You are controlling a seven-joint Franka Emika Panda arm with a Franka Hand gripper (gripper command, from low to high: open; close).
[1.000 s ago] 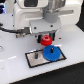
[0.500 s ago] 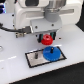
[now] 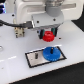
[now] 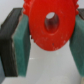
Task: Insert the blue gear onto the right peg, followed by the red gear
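The red gear hangs above the table, and my gripper is shut on it. In the wrist view the red gear fills the space between two teal pads, its centre hole facing the camera. The blue gear lies flat on the grey black-edged plate, at the end toward the exterior view's right. It covers the spot of the right peg, whose dark tip shows through the gear's centre hole. The held red gear is just behind and slightly to the left of the blue gear. The plate's other post stands bare.
The white arm body fills the upper part of the exterior view, with a dark cable trailing to the left. The plate rests on a white table.
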